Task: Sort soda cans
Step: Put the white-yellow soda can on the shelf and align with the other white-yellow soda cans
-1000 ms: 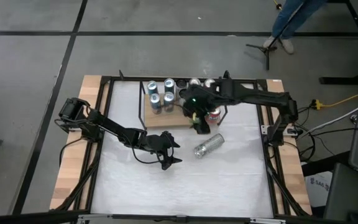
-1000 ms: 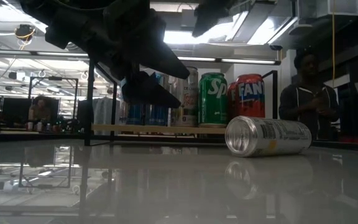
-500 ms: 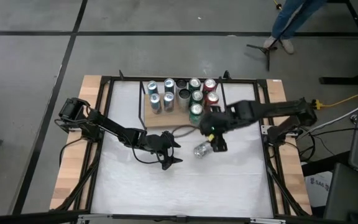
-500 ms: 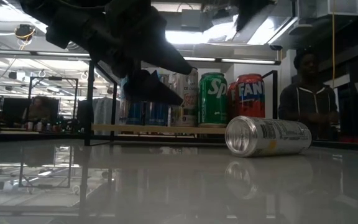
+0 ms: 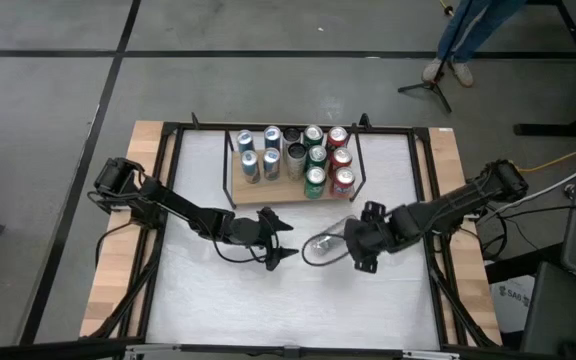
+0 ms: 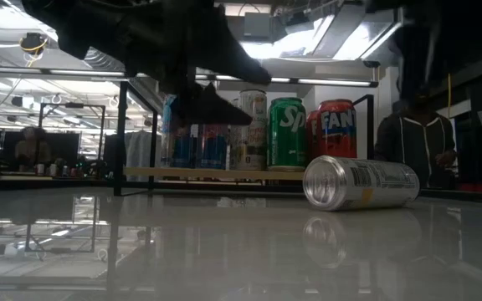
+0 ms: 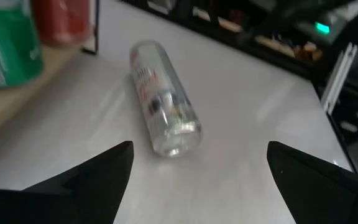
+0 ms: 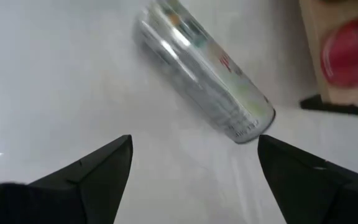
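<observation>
My right pincer (image 5: 360, 252) has swung away from the wooden tray (image 5: 268, 190) of standing cans down to the white table (image 5: 268, 300), and I am now holding it spread wide, gripping nothing, just beside the silver cylindrical soda can (image 5: 326, 240) lying on its side. My left pincer (image 5: 284, 238) is hovering open near its other end.

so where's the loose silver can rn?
The silver can lies on its side on the table, between the left gripper and right gripper.
</observation>
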Robot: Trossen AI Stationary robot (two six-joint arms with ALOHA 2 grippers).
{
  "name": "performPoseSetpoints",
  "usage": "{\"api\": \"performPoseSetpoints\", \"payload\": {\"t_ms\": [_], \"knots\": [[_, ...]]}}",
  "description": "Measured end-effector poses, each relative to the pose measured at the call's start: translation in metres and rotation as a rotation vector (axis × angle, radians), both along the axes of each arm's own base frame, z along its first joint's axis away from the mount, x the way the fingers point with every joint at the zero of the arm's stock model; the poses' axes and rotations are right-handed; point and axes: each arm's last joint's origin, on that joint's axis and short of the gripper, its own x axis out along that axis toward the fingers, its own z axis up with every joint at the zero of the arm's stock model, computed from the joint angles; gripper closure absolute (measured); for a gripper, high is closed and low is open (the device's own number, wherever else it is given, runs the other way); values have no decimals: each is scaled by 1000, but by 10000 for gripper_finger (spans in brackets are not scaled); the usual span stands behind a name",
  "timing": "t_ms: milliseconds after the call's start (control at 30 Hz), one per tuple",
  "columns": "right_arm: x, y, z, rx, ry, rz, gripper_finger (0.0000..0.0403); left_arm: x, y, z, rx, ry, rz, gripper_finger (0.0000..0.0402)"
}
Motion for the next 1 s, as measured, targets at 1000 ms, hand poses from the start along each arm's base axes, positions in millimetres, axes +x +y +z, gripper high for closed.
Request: {"api": "performPoseSetpoints", "payload": {"t_ms": [1000], "knots": [[-26, 2, -45, -69, 160, -31, 68, 93, -15, -22, 153, -90, 160, 38]]}}
